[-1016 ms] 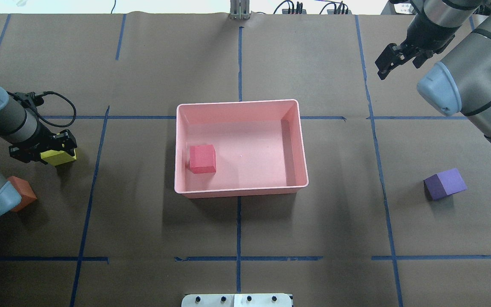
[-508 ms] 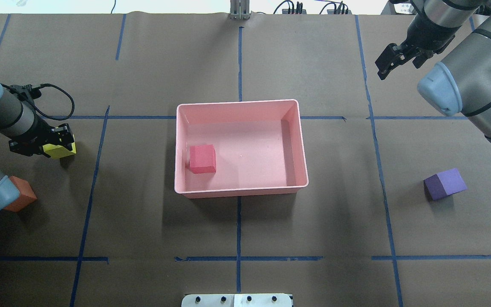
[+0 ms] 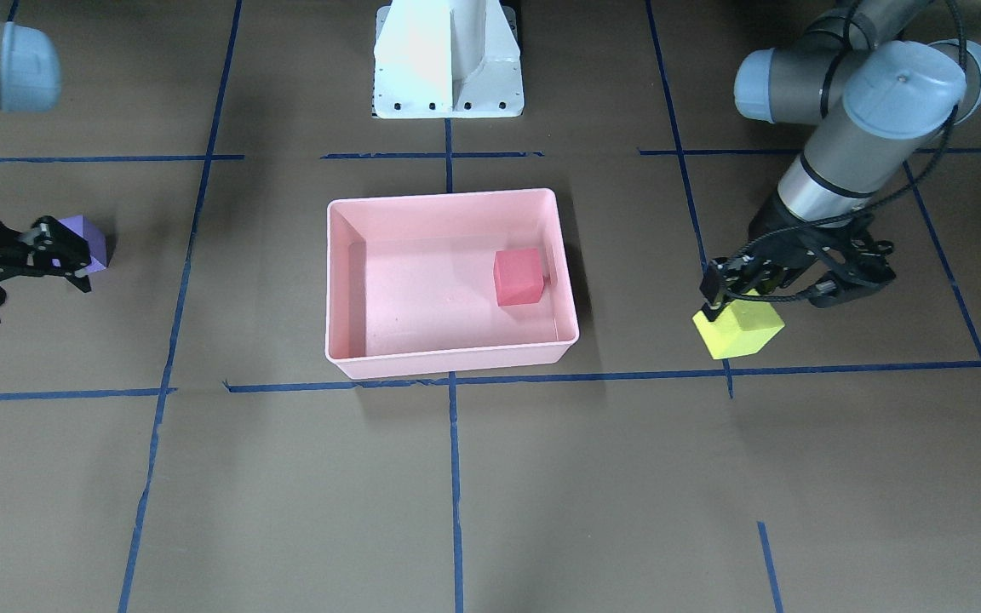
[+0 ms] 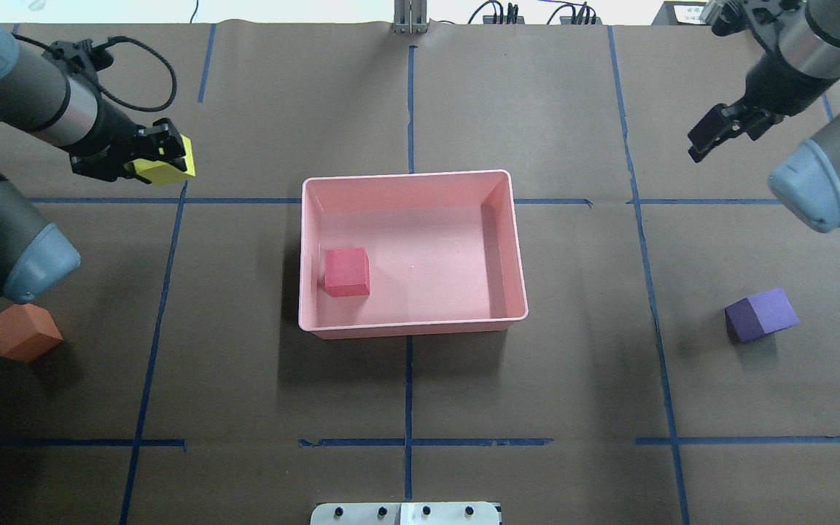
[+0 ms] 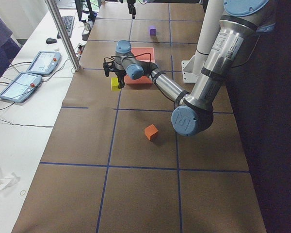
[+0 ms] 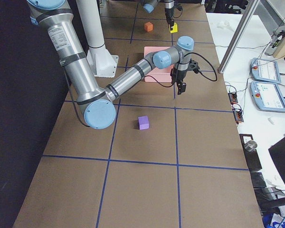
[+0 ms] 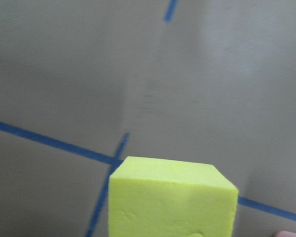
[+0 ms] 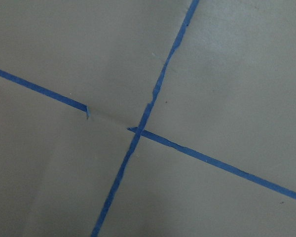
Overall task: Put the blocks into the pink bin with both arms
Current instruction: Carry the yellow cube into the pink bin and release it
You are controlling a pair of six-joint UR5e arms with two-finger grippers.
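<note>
My left gripper (image 4: 163, 154) is shut on the yellow-green block (image 4: 166, 172) and holds it above the table, left of the pink bin (image 4: 409, 176). The block fills the bottom of the left wrist view (image 7: 172, 200) and shows in the front view (image 3: 737, 329). The red-pink block (image 4: 347, 271) lies inside the bin near its left wall. The orange block (image 4: 24, 332) sits on the table at the near left. The purple block (image 4: 761, 313) sits at the near right. My right gripper (image 4: 715, 135) hangs open and empty at the far right, away from the purple block.
The white pedestal base (image 3: 448, 60) stands behind the bin on the robot's side. Blue tape lines cross the brown table cover (image 8: 138, 131). Tablets and cables lie on the white bench (image 5: 34, 73) past the table's far edge.
My left gripper has lifted the yellow-green block off the table and carried it farther from the robot and a little toward the bin. My right gripper has shifted slightly right.
</note>
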